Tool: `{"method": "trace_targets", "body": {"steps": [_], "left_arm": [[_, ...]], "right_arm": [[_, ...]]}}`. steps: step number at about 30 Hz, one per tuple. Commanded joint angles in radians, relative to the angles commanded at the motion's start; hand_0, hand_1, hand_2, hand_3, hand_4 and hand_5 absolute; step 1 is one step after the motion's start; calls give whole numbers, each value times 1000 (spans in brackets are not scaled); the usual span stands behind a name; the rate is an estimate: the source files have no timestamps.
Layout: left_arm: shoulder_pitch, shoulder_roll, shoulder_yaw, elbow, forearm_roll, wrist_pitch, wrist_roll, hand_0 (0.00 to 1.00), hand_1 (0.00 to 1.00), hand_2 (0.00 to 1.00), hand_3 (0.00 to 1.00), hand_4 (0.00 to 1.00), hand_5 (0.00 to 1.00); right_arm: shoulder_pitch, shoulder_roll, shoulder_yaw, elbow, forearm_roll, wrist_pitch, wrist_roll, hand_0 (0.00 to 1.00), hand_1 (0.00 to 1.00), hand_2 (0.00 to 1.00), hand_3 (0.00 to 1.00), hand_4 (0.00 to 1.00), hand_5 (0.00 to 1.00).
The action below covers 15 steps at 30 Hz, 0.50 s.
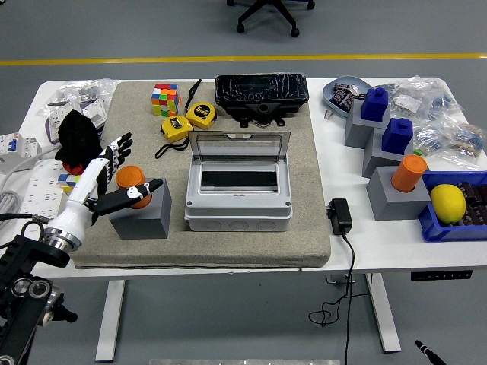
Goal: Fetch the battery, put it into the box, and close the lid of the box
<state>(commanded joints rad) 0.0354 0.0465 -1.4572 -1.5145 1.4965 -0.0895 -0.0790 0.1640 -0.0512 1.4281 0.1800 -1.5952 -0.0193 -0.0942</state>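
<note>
An orange battery (130,177) stands upright on a grey block (141,215) at the left of the grey mat. My left hand (126,169) comes in from the lower left, right beside the battery. Its black fingers (116,149) are spread behind and to the left, and the thumb (141,194) stretches across the battery's front; the hand is open and holds nothing. The grey box (238,205) sits mid-mat with its clear lid (239,144) tilted up and open, and the inside looks empty.
A Rubik's cube (165,99), two yellow tape measures (188,119) and a black wrapped tray (261,93) lie behind the box. On the right are grey blocks with blue caps (385,125), another orange battery (411,172), a lemon (448,203) in a blue bin and a black adapter (340,216).
</note>
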Motion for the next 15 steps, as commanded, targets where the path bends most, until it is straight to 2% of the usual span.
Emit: {"method": "trace_targets", "body": {"steps": [7,15], "left_arm": [[-17,-1,41,37,-75,44,-44,998,998,998,998,998,259],[-21,-5,51,83,-72,90,-68,998,998,998,998,998,251]], "right_arm": [[1,0,4,0,-3,0,0,784,709,713,764,998,998],[0,-1,15,0,-9,-1,1,784,709,714,764,998,998]]}}
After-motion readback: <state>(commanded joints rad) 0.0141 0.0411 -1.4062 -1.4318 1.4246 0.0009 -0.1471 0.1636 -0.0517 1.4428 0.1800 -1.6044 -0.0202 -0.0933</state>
